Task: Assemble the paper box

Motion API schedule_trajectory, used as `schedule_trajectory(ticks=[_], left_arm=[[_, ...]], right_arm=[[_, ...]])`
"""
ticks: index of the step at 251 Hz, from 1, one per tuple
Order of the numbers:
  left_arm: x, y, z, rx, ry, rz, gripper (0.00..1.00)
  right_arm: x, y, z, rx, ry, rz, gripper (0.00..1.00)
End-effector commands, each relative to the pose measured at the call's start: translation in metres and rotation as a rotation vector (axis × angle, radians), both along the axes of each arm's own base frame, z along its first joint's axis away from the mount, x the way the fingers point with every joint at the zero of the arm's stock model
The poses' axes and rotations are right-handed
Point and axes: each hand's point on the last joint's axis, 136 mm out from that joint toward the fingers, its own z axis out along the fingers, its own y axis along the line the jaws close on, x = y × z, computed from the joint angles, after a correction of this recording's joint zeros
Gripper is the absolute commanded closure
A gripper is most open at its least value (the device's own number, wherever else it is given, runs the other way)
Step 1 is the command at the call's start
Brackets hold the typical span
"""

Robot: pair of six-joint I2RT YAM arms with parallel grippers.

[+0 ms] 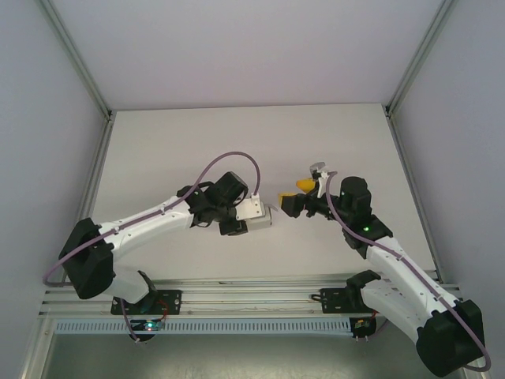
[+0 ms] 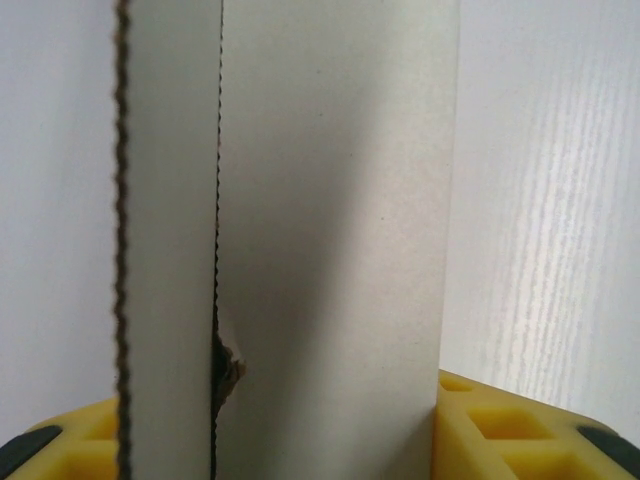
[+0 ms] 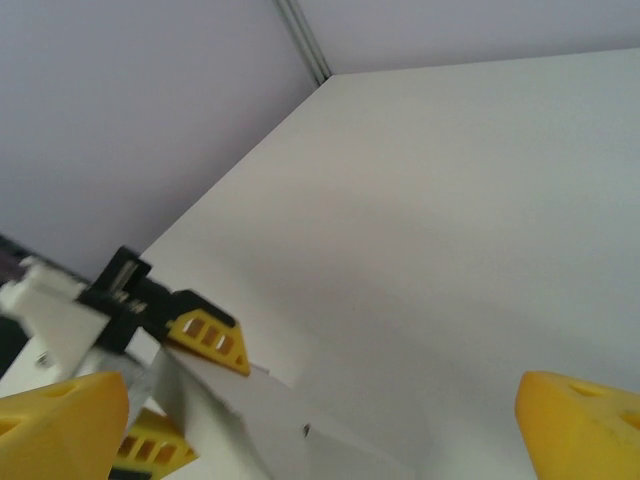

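The paper box (image 1: 264,218) is a small white folded card box, held off the table at mid-front by my left gripper (image 1: 246,212). In the left wrist view the paper box (image 2: 330,250) stands upright with a serrated edge and a small torn notch, and my left gripper (image 2: 285,435) is shut on it, one yellow finger on each side. My right gripper (image 1: 293,194) hovers just right of the box, open. In the right wrist view its fingertips (image 3: 60,420) stand wide apart, and the paper box (image 3: 240,410) reaches in from the lower left, untouched by my right gripper (image 3: 320,430).
The white table (image 1: 237,142) is bounded by grey walls left, right and behind. An aluminium rail (image 1: 237,296) runs along the near edge by the arm bases. The table's far corner (image 3: 325,75) shows ahead of the right wrist.
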Motion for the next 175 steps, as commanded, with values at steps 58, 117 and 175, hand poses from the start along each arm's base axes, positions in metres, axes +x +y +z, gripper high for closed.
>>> schedule_trajectory(ticks=[58,117,175], left_arm=[[0.007,-0.002,-0.018,0.015,0.095,-0.068,0.51],[0.015,-0.001,-0.033,0.061,0.134,-0.045,0.48],[0.017,-0.001,-0.039,0.070,0.142,-0.035,0.47]], right_arm=[[-0.015,0.010,-0.025,-0.110,0.021,0.091,0.06],[-0.007,0.011,-0.044,-0.186,0.069,0.075,0.28],[0.001,0.017,-0.057,-0.243,0.097,0.083,0.38]])
